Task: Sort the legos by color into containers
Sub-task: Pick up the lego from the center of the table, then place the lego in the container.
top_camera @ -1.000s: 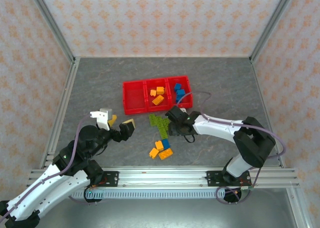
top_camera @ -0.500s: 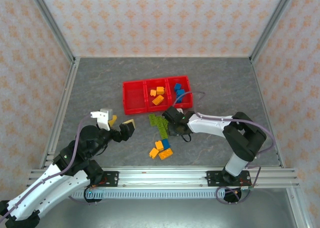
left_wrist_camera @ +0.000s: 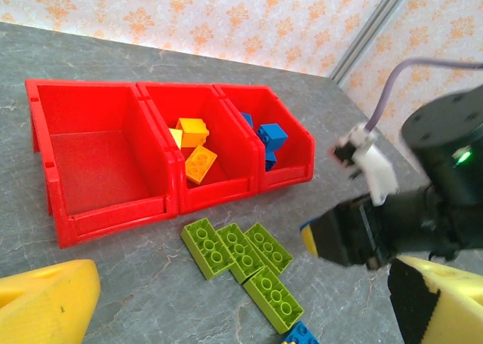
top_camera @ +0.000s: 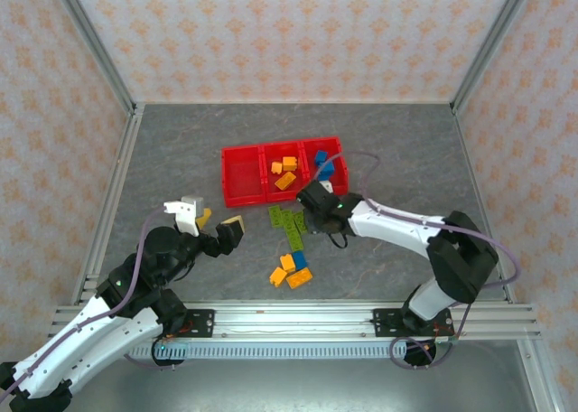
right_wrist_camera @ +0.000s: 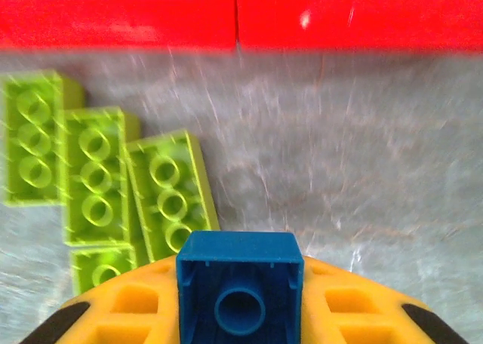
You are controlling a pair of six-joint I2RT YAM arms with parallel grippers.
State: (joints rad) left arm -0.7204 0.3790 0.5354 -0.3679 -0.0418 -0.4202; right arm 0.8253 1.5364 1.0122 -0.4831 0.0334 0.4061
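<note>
Transport needs a firm hold: the right gripper [top_camera: 312, 203] is clamped on a blue brick [right_wrist_camera: 240, 280], near the green bricks [right_wrist_camera: 98, 178] in front of the red tray [top_camera: 280, 145]. It should clear the front wall, then release over the right compartment [left_wrist_camera: 288, 170], which holds blue bricks. The left gripper [top_camera: 214, 219] hangs spread apart, empty.

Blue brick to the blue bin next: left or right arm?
Right. The right gripper is shut on a blue brick, just in front of the red tray, nearest the compartment holding blue bricks. The left gripper is open, empty, off to the left.
</note>
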